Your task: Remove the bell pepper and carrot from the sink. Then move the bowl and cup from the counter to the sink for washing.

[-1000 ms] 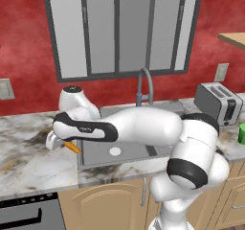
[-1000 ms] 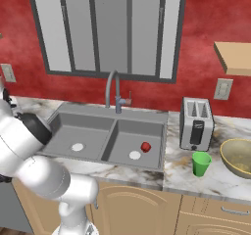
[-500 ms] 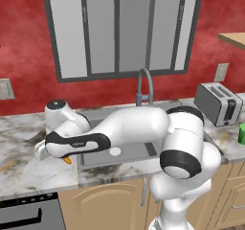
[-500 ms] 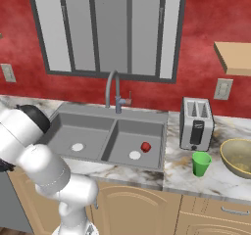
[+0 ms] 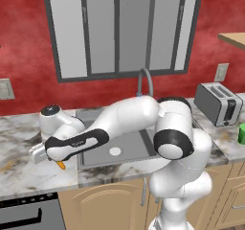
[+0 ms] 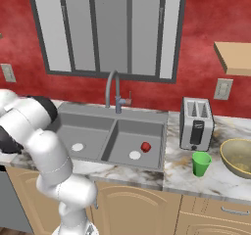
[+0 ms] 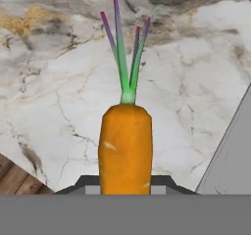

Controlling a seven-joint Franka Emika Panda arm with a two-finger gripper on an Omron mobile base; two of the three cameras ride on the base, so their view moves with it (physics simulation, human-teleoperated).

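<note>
over on the left side of the bench (image 5: 28, 176), just past the sink (image 5: 119, 147) edge, the arm is reaching low with the carrot (image 7: 125, 148) clamped in its jaws. from the hand camera you can see the jaws (image 7: 125, 182) pinching the thick orange body near its lower end, green top pointing away over the marble.

what i'd worry about: the carrot is hanging really close to the front lip of the bench, with the sink rim right beside it on the other side. if the jaws are letting go while it's tilted or still above the surface, it's round and tapered, so it's probably rolling, either off the front edge onto the floor or back into the basin. setting it down flat before releasing looks like the safer bet.

in the left base view only the orange tip (image 5: 61, 165) is poking out below the hand.

meanwhile the bell pepper (image 6: 145, 146) is sitting in the right basin near the drain, and the cup (image 6: 199, 163) and bowl (image 6: 240, 156) are waiting on the bench by the toaster (image 6: 196, 124).
</note>
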